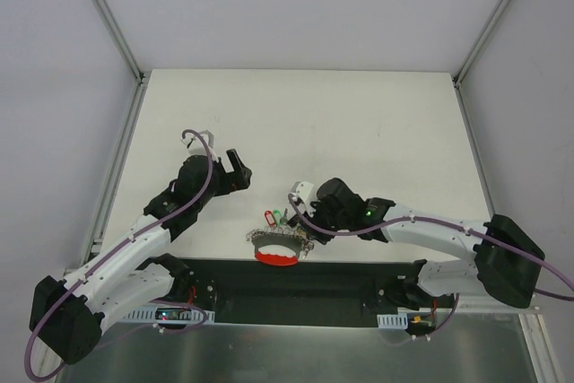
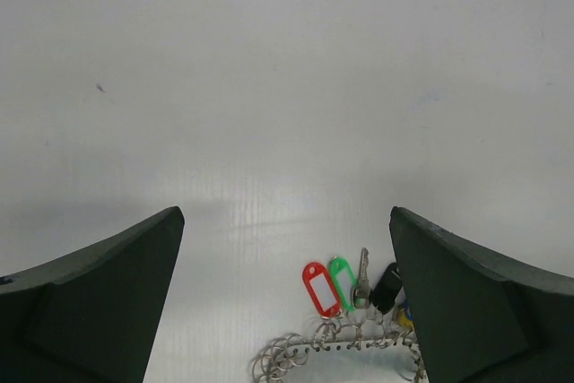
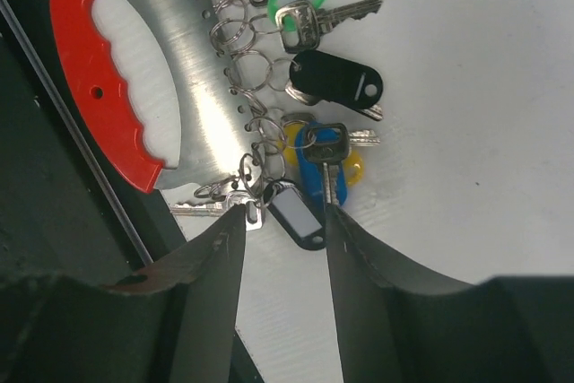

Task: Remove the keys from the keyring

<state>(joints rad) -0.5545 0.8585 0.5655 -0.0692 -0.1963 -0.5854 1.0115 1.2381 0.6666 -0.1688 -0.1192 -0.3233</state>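
Note:
The keys (image 3: 314, 87) are a bunch with red, green, black, blue and yellow plastic tags, lying at the table's near edge (image 1: 285, 223). Small silvery keyrings (image 3: 235, 33) join them to a curved metal plate with a red handle (image 3: 108, 78). My right gripper (image 3: 282, 221) is open, its tips low on either side of a black tag with a white label (image 3: 296, 217). In the top view it (image 1: 305, 229) sits at the bunch's right end. My left gripper (image 2: 285, 217) is open and empty, above the table to the left (image 1: 235, 170). The red tag (image 2: 320, 289) and green tag (image 2: 341, 280) show below it.
The red handle (image 1: 276, 257) overhangs the black strip (image 1: 350, 274) along the table's near edge. The white table (image 1: 296, 123) stretches behind the keys. Metal frame posts (image 1: 108, 15) stand at the back corners.

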